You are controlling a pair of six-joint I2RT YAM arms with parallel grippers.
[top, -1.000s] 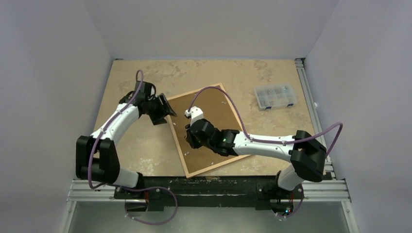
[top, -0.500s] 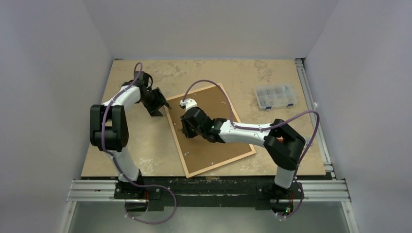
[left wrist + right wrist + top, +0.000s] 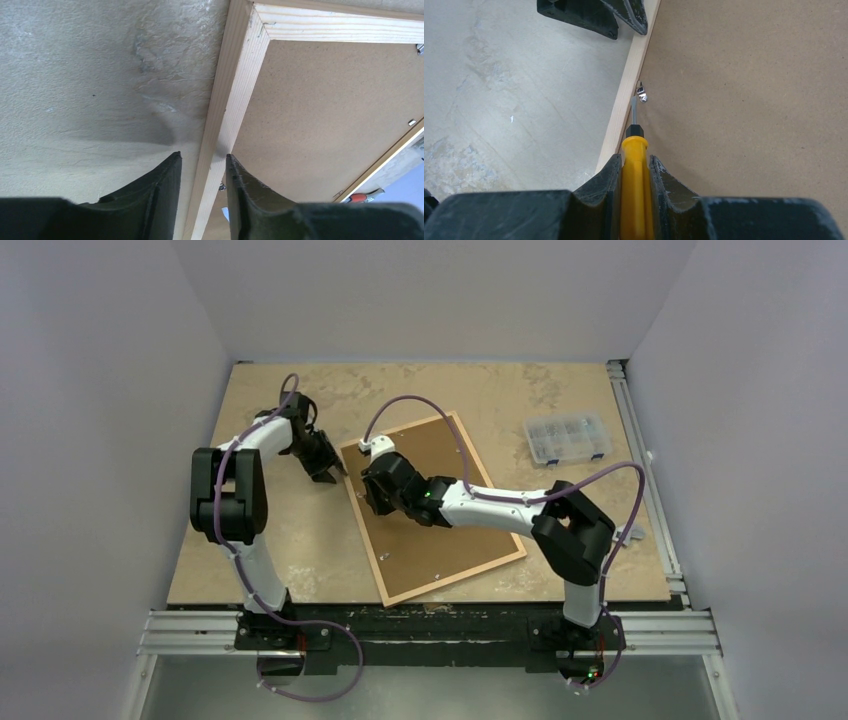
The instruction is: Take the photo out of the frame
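Note:
The frame [image 3: 364,530] lies face down on the table, with its light wood rail [image 3: 235,90] around the brown backing board [image 3: 455,530]. The photo is hidden under the board. My left gripper [image 3: 202,157] is open and straddles the left rail near the far corner; it also shows in the top view [image 3: 330,468]. My right gripper [image 3: 634,160] is shut on a yellow-handled screwdriver [image 3: 635,190]. The screwdriver tip is at a small metal tab [image 3: 641,95] beside the left rail. In the top view the right gripper [image 3: 372,490] is over the board's far left part.
A clear plastic parts box [image 3: 567,437] stands at the back right. Another metal tab [image 3: 419,48] sits at the board's far edge. Purple cables arch over both arms. Bare table [image 3: 280,540] lies left of the frame.
My right gripper has moved the screwdriver toward the far left of the board, up to the tab. The left arm has folded back while its gripper stays at the left rail.

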